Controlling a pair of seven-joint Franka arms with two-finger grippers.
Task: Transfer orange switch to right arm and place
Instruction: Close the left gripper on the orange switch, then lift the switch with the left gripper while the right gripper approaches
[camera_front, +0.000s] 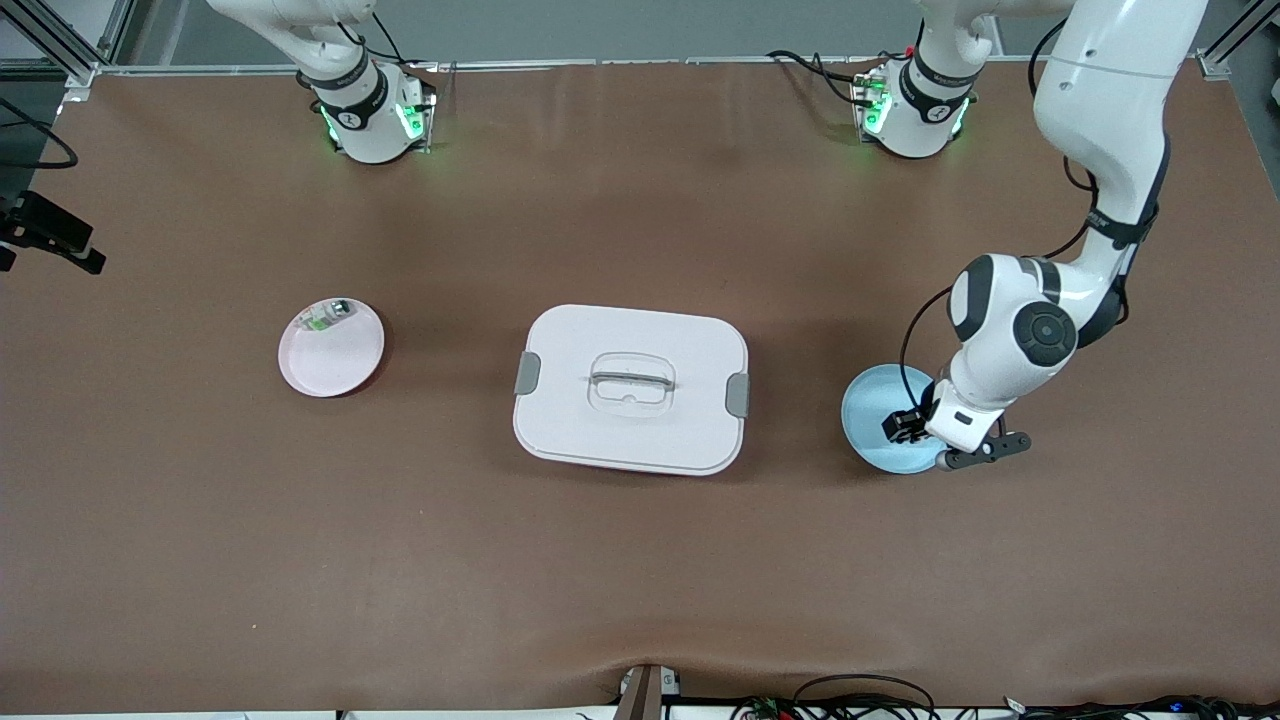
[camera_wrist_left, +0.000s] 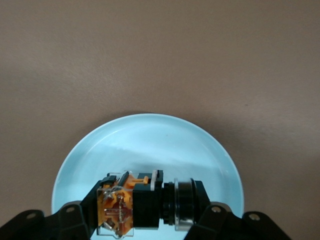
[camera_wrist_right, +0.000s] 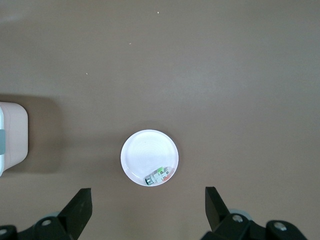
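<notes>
The orange switch (camera_wrist_left: 142, 202), a black cylinder with an orange-tan block at one end, is held on its side above the light blue plate (camera_wrist_left: 150, 140) toward the left arm's end of the table. My left gripper (camera_wrist_left: 150, 206) is above that plate (camera_front: 868, 410), its fingers (camera_wrist_left: 86, 207) pressed against both ends of the switch. In the front view the left wrist hides the switch. My right gripper (camera_wrist_right: 148, 197) is open and empty, high over the pink plate (camera_wrist_right: 145, 150); its fingers show at the left edge of the front view.
The pink plate (camera_front: 330, 355) toward the right arm's end holds a small white-and-green component (camera_front: 328, 315). A white lidded box (camera_front: 630, 390) with grey clips stands mid-table between the two plates; its edge shows in the right wrist view (camera_wrist_right: 12, 135).
</notes>
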